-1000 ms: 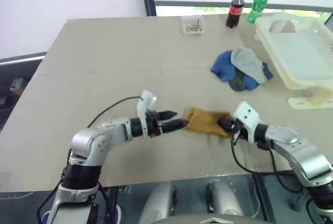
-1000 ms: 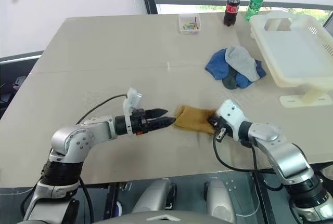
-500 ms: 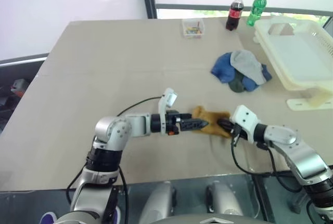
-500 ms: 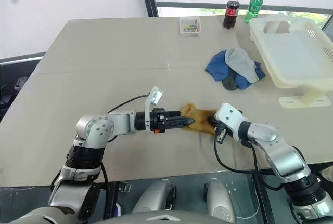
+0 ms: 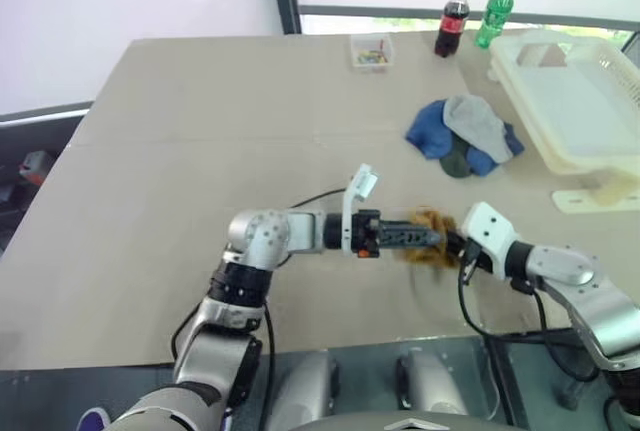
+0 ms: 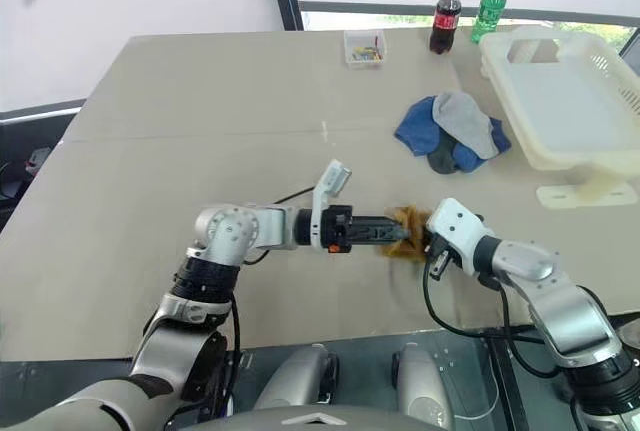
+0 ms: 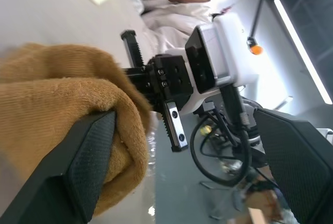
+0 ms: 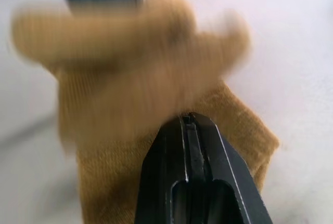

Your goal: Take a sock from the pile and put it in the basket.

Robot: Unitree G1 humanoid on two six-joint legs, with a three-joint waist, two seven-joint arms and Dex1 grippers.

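A mustard-yellow sock [image 5: 432,237] lies bunched up near the table's front edge, apart from the pile. My right gripper [image 5: 455,247] is shut on its right end, and the closed fingertips [image 8: 190,130] pinch the knit. My left gripper [image 5: 425,235] reaches in level from the left. It is open, with the sock [image 7: 57,94] between its wide-spread fingers [image 7: 78,167]. The pile [image 5: 465,136] of blue, grey and dark socks sits further back on the right. The cream basket [image 5: 575,96] stands at the far right.
A cola bottle [image 5: 452,19], a green bottle [image 5: 496,11] and a small clear box [image 5: 371,50] stand along the table's far edge. A flat white piece [image 5: 590,194] lies just in front of the basket. A person [image 7: 171,5] in white shows in the left wrist view.
My left gripper has moved right, staying open, until its fingers are around the yellow sock. The sock has gone from flat to bunched. The right gripper has stayed shut on it.
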